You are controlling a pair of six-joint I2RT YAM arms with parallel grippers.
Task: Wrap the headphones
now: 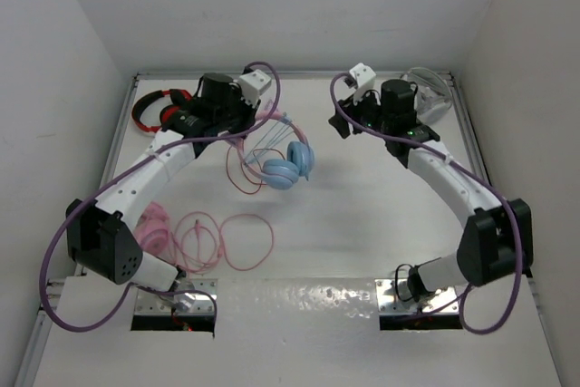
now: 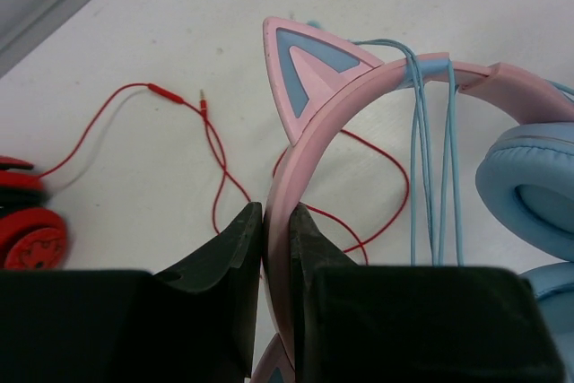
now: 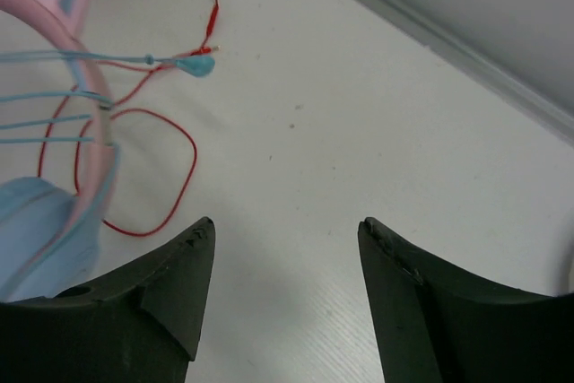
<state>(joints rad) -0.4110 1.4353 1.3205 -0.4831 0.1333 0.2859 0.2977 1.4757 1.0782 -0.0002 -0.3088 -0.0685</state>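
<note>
Left gripper [image 2: 276,221] clamped on pink headband [image 2: 359,96] of headphones [image 1: 288,166], held upper centre of overhead frame. Right gripper [image 3: 285,223] apart, holding nothing; plug [image 3: 195,65] upper left of its view. Risk: blue cable [image 2: 421,150] loops look loose, could slide off; red cable [image 2: 215,159] beneath could snag.

In the top view, the headphones [image 1: 288,165] are at centre frame. Another pair [image 1: 156,111] lies upper left and a third pair [image 1: 156,229] lower left on the surface [image 1: 362,215].
</note>
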